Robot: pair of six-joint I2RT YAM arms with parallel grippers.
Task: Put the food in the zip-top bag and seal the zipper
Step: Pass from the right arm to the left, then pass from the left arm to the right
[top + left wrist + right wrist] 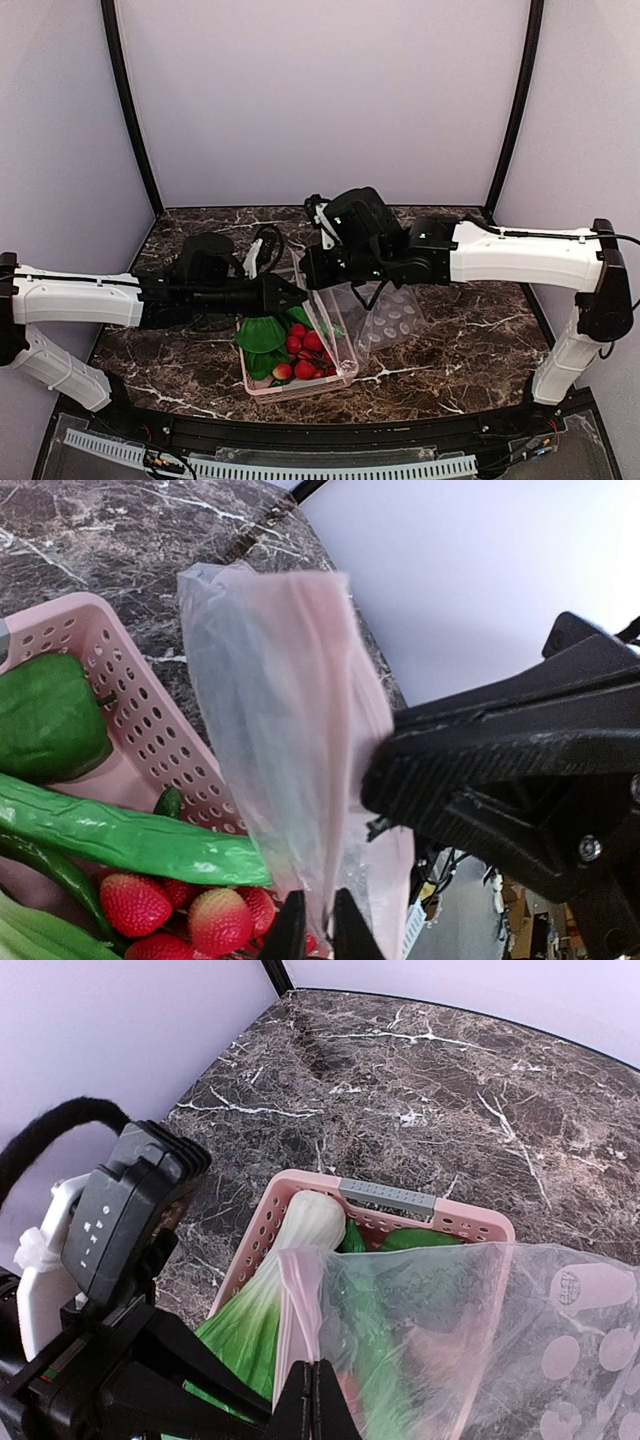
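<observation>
Top external: zip-top bag (390, 318), long axis trailing from its pinched mouth back under my right forearm. My left gripper (312, 928) and right gripper (316, 1400) meet tip to tip, each pressed together on the zipper (290, 1305) edge. Directly below both sits the pink basket (300, 388) holding bok choy (300, 1240), pepper (45, 715) and strawberries (215, 920).

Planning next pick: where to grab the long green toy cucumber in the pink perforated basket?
Probably mid-length, from above, closing across its slim width: the long green toy cucumber lies flat on red toy strawberries, upper side uncovered.
</observation>
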